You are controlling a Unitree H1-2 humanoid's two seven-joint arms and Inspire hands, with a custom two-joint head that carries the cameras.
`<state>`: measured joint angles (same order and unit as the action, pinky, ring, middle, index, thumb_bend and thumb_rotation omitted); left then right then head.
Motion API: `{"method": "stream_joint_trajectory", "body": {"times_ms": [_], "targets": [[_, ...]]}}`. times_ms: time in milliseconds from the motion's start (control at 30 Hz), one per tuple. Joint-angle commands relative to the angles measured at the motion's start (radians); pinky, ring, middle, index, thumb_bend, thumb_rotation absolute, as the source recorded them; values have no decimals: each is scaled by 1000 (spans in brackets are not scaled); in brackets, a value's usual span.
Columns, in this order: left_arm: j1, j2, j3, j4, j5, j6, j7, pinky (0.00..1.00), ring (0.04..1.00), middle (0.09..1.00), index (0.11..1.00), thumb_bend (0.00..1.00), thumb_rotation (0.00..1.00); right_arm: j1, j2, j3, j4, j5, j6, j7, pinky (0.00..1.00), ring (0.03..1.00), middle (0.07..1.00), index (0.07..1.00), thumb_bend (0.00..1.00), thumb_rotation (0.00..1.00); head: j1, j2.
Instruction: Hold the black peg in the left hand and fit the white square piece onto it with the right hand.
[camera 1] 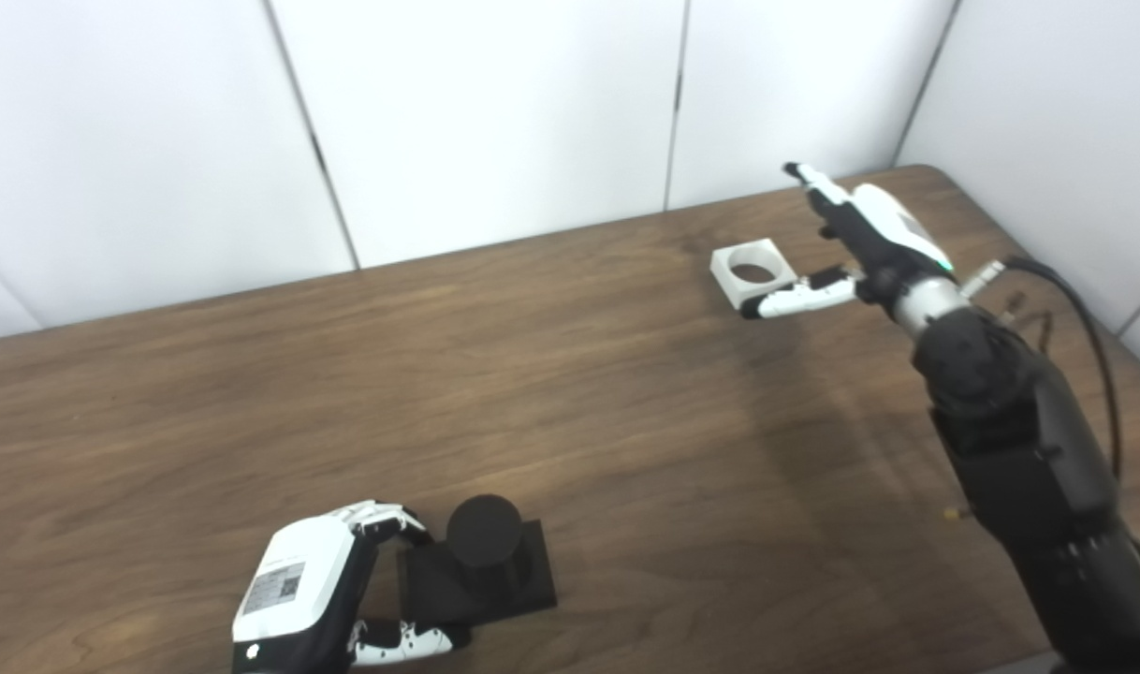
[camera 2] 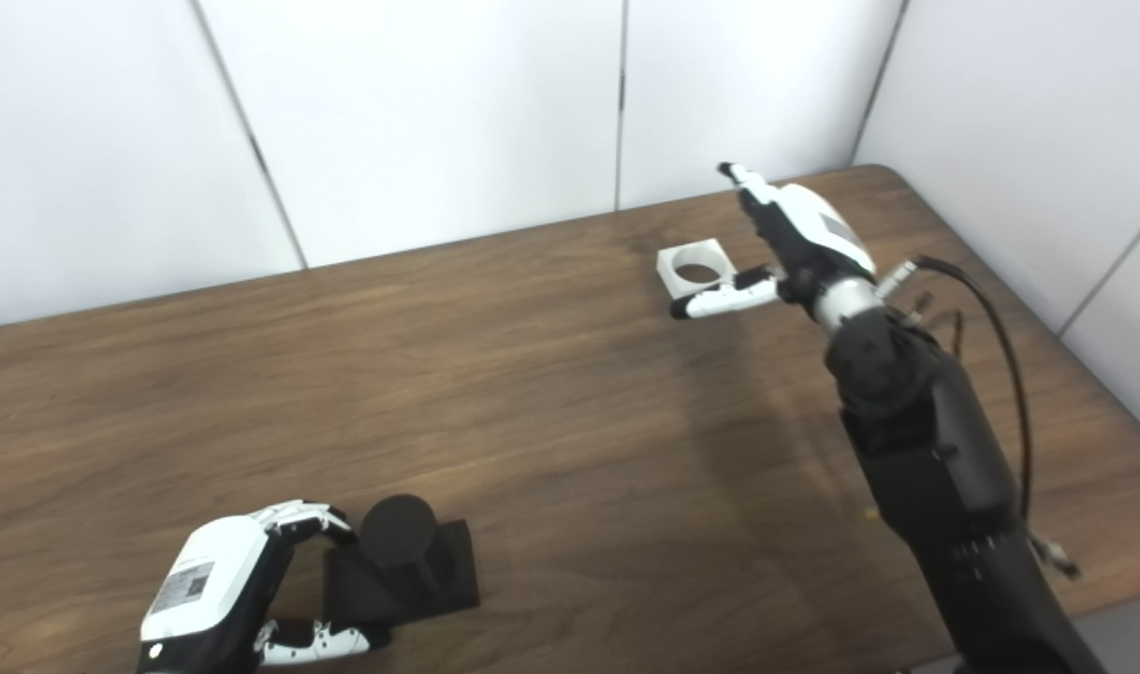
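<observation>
Your left hand [camera 1: 313, 599] gripped the black peg's [camera 1: 483, 534] square base; your right hand [camera 1: 851, 253] was spread, thumb just beside the white square piece [camera 1: 751, 272] on the table [camera 1: 570, 393]

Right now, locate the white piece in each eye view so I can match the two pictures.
Left eye view: white piece in the upper right, on the table's far side, just left of the right hand.
Right eye view: white piece upper right of centre, again just left of the right hand.
Shared landmark: the black peg by the left hand at the bottom left.
</observation>
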<state>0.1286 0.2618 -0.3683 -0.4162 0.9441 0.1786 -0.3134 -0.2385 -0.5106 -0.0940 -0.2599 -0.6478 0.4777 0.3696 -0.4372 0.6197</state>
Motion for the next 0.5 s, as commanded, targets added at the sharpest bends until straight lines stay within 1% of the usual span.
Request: {"method": "stream_joint_trajectory", "body": {"times_ms": [0,133,333,400,467], "targets": [[33,31,-11,69,10,10,-45,831,831,773,489,522,60,-67,-44,4,8,-38,-8,11,862,1000,1000,980,906,334,-1,-2],[35,33,-10,72,10,12,-45,832,835,777,489,522,61,-117,-70,38,60,-75,-8,46,877,1000,1000,979,898,319,7,-10],[39,35,-9,79,2,2,-26,830,831,775,489,522,60,-197,-104,81,146,-122,-8,114,904,1000,1000,968,900,230,11,-15],[40,34,-9,83,1,0,-20,830,831,774,489,522,60,-227,-109,91,175,-142,-8,139,924,1000,1000,953,914,172,11,-15],[41,34,-10,84,0,-1,-17,830,831,774,489,522,60,-258,-119,115,203,-160,-8,157,927,1000,1000,945,926,158,11,-15]]}}
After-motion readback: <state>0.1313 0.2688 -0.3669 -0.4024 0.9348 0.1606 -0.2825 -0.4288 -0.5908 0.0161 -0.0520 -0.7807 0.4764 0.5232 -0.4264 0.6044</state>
